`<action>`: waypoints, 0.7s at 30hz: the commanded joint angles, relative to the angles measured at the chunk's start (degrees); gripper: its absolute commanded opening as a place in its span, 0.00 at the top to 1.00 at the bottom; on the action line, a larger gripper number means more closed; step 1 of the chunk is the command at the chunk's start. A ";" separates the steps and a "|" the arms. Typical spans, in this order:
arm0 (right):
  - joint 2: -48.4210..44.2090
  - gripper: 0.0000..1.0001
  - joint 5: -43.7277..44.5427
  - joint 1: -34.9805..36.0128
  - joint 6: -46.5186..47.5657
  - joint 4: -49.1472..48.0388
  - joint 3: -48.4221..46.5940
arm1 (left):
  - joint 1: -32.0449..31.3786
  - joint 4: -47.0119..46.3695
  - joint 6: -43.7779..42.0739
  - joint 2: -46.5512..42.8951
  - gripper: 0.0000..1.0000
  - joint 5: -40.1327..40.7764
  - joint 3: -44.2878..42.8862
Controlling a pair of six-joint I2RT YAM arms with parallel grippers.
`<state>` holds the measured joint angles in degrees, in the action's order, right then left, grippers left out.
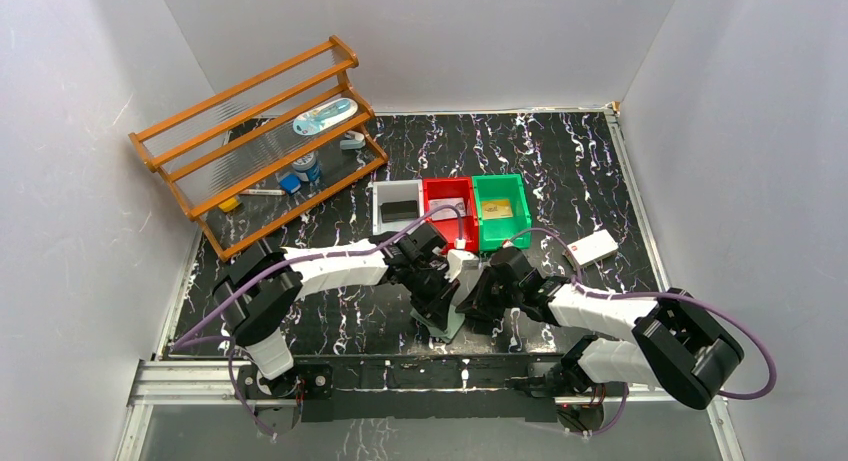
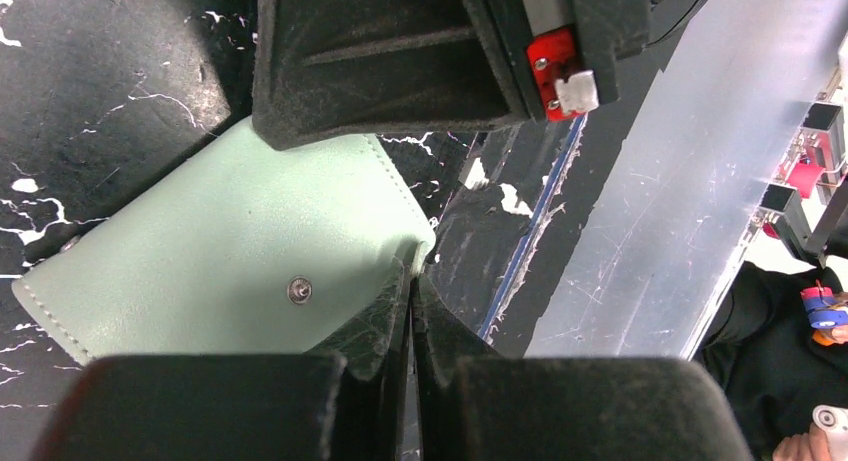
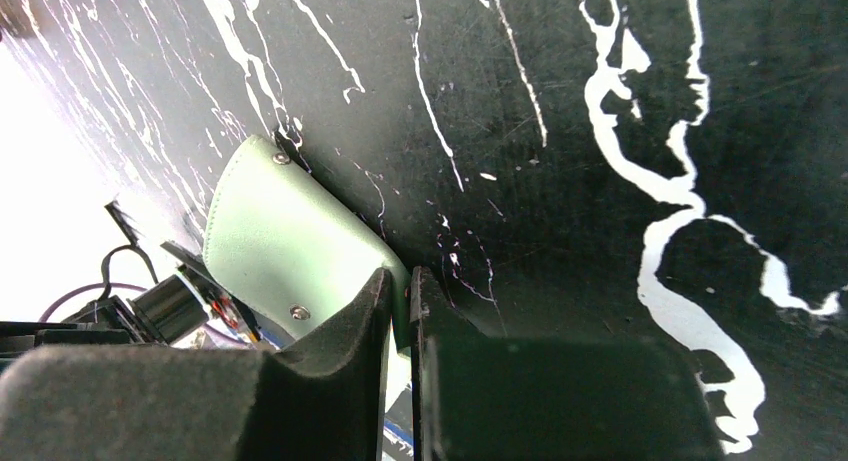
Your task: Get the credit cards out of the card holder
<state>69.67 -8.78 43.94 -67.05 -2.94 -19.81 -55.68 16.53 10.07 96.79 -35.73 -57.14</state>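
The card holder [image 1: 449, 326] is a pale green wallet lying folded shut near the table's front edge, between both arms. My left gripper [image 2: 413, 271] is shut on one corner of the card holder [image 2: 220, 251], near its snap stud. My right gripper [image 3: 401, 281] is shut on the edge of the card holder [image 3: 280, 241] from the opposite side. In the top view the left gripper [image 1: 440, 306] and right gripper [image 1: 478, 299] meet over it. A dark credit card [image 1: 400, 211] lies in the grey bin, a tan one [image 1: 497, 209] in the green bin.
A grey bin [image 1: 378, 209], a red bin [image 1: 432, 224] and a green bin [image 1: 484, 237] stand in a row behind the grippers. A white box with a red mark [image 1: 592, 247] lies to the right. A wooden rack [image 1: 260, 141] with small items stands at back left.
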 commanded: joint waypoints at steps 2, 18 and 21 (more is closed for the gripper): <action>-1.68 0.89 8.16 -0.05 0.41 6.72 1.11 | -0.39 -0.08 0.17 -3.61 1.00 -0.96 0.08; -13.89 0.56 12.56 -0.05 4.27 13.62 -1.20 | -0.13 -9.97 11.07 -15.28 0.86 15.25 11.76; -16.19 0.51 13.87 0.03 7.62 17.56 -4.80 | -0.09 -10.73 13.53 -16.19 0.83 16.69 13.38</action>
<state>56.38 1.41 43.99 -64.40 9.28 -19.38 -55.77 8.36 19.27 82.91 -20.49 -45.93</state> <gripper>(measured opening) 0.461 0.141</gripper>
